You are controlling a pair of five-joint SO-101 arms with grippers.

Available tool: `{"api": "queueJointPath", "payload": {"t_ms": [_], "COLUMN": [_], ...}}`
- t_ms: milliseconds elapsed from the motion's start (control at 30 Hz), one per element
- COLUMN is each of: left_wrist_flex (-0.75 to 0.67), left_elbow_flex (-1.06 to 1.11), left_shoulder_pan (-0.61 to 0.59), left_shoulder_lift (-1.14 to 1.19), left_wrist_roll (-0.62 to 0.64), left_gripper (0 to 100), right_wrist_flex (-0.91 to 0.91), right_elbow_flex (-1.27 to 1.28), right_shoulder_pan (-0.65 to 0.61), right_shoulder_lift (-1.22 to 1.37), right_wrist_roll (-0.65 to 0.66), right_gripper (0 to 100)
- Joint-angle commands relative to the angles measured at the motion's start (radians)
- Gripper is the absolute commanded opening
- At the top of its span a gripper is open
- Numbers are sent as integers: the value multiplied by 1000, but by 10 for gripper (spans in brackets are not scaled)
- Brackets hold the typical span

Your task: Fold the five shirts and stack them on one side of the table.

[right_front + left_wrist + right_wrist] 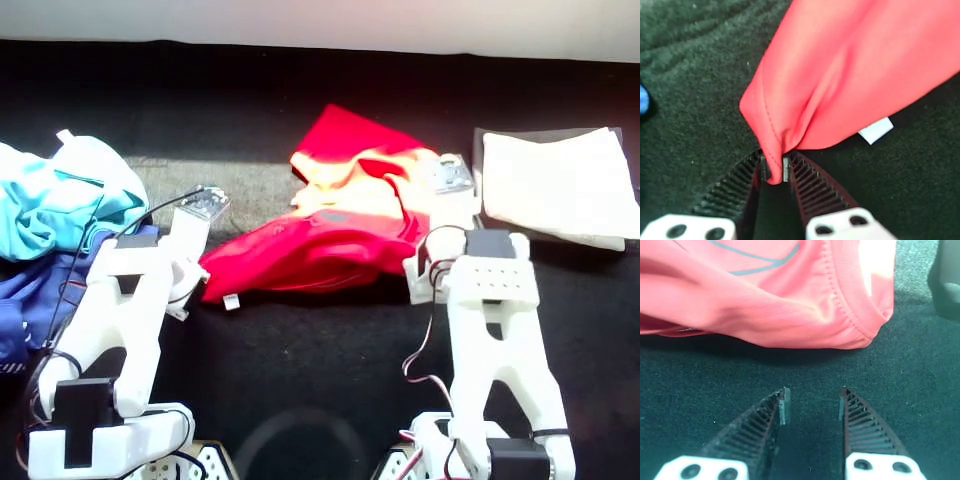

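Pinching a corner of the red shirt point(850, 75) mid-table, the left gripper point(774, 170) sits low. The right gripper point(812, 404) hovers spread (not touching) near its hem; heaped shirts point(50, 215) at left are partly cut off.

red shirt point(850, 70): smooth matt cloth | table cover point(685, 115): rough dark felt-like cloth | jaws: ribbed black plastic

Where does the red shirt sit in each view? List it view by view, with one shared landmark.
High view: red shirt crumpled mid-table.
Left wrist view: red shirt, its corner pinched in the left pincer.
Right wrist view: red shirt just beyond the open right pincer.
Shared landmark: the black table.
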Motion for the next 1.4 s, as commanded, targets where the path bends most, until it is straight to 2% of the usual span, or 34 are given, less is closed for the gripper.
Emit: {"api": "queueJointPath", "payload": {"t_ms": [0, 133, 233, 567, 800, 1033, 1233, 1367], "left_wrist_flex": [160, 373, 482, 623, 605, 542, 535, 542], "left_elbow_flex": [-107, -263, -363, -615, -559, -447, -440, -443], "left_shoulder_pan": [1, -1, -19, -202, -203, -205, -208, -211], "left_shoulder_lift": [-16, -16, -16, -16, -13, -15, -15, -16], "left_wrist_roll": [64, 103, 103, 100, 100, 100, 100, 100], "left_gripper": [9, 9, 9, 9, 9, 9, 9, 9], "right_wrist_flex": [-85, -116, -191, -185, -131, -102, -96, -65], "right_elbow_flex": [87, 117, 70, -535, -768, -843, -1063, -1187], "right_shoulder_pan": [-62, -150, -173, 61, 56, 12, -76, -90], "right_shoulder_lift": [-31, 65, 186, 556, 694, 769, 886, 958], "right_wrist_roll": [-2, 0, -3, -12, -175, -180, -183, -184], "right_gripper": [166, 166, 166, 167, 170, 170, 170, 170]}}
